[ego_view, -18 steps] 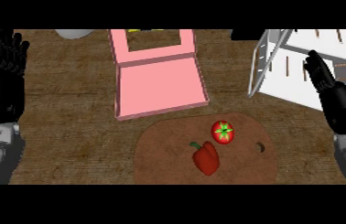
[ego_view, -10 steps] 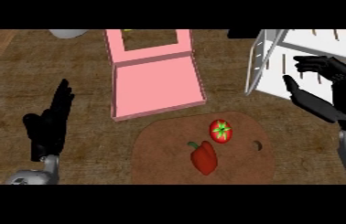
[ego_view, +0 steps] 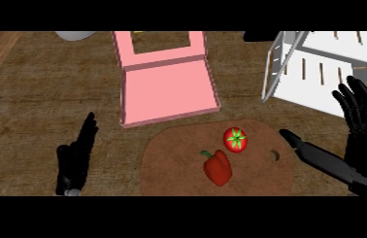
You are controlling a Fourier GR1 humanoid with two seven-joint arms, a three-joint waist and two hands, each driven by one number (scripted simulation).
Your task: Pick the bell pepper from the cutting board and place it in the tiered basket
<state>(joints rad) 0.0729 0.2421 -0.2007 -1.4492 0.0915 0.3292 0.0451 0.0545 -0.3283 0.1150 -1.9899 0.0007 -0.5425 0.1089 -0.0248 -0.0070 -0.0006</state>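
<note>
Both hands are looking plain matte black, with long slim fingers. The left hand [ego_view: 75, 157] is showing a small light grey bit of wrist right at its base. The right hand [ego_view: 344, 135] is looking chunkier, with a thick, tapered black thumb. No markings, cables or screws are standing out on either.

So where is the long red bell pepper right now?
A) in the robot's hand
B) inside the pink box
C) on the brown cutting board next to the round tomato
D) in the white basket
C: the long red bell pepper lies on the brown wooden cutting board, just below and left of the round red tomato with a green star top, and neither hand touches it.
</note>
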